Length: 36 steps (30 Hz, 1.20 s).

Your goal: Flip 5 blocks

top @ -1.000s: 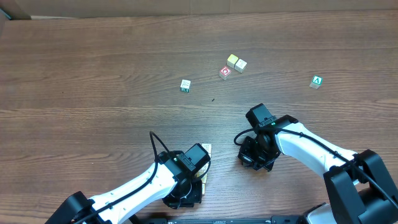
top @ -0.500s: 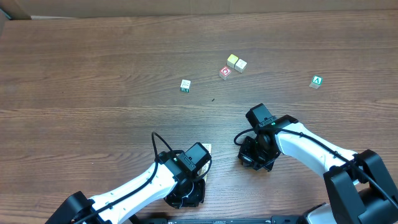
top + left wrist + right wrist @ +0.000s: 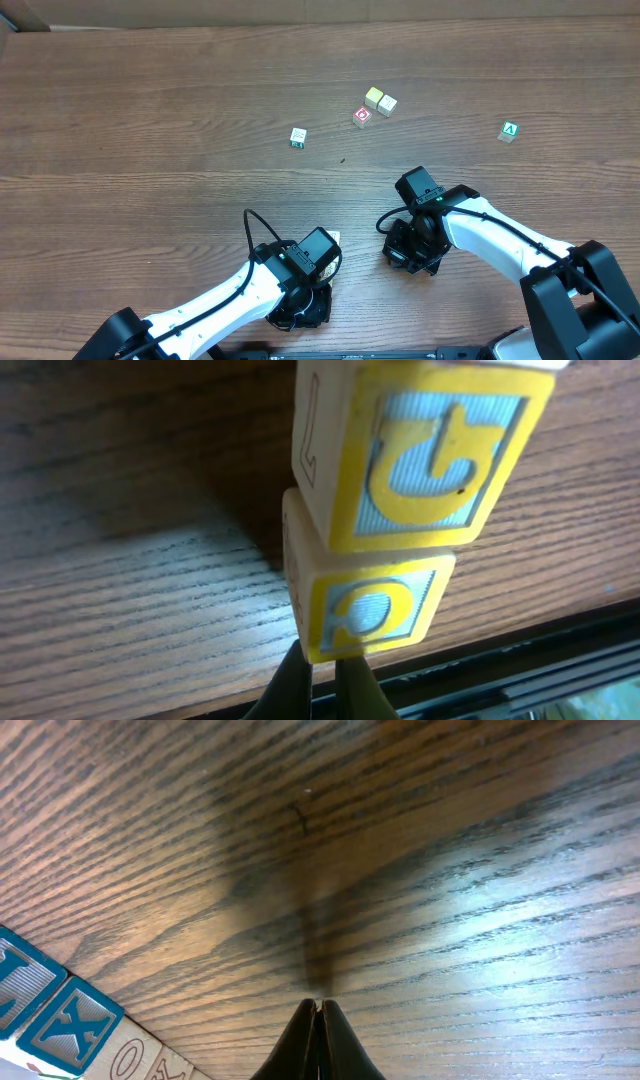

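In the left wrist view two blocks lie side by side, each with a yellow-framed blue letter face: one (image 3: 425, 455) and a second (image 3: 370, 605) nearer my fingers. My left gripper (image 3: 322, 663) is shut, its tips at the nearer block's lower edge and nothing between them. From overhead only a pale sliver of block (image 3: 333, 237) shows beside the left gripper (image 3: 300, 305). Two cream blocks (image 3: 374, 97) (image 3: 387, 104) and a white-teal one (image 3: 298, 137) lie farther back. My right gripper (image 3: 318, 1007) (image 3: 410, 255) is shut and empty over bare wood, with a blue X block (image 3: 70, 1020) at its left.
A red-faced cube (image 3: 361, 116) sits next to the cream pair. A green cube with a white A (image 3: 510, 131) lies at the far right. A cream lettered face (image 3: 140, 1060) adjoins the X block. The table's near edge (image 3: 500, 650) runs just behind the left fingers.
My left arm has shifted slightly away from the near edge and now covers more of the blocks beside it. The right arm has not moved.
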Available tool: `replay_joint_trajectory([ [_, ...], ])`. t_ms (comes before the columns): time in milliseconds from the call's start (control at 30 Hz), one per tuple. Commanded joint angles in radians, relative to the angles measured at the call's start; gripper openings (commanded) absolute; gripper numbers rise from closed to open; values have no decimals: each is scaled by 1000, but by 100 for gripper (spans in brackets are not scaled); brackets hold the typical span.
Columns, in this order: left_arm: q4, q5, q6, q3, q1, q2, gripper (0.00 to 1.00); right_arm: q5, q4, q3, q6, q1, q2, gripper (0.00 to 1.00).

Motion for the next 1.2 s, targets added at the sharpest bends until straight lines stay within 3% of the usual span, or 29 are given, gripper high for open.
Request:
replay_joint_trajectory([
  [0,4,-36,3,10,5,7,4,-7,0,18,-3,-1,-3,4],
  [700,26,-34,10,11,2,-1,4,-7,-1,18,-4,-1,-3,4],
  [1167,-69,-197,12,113,-60,-289,4,-7,47,18,-32,10,-3,4],
])
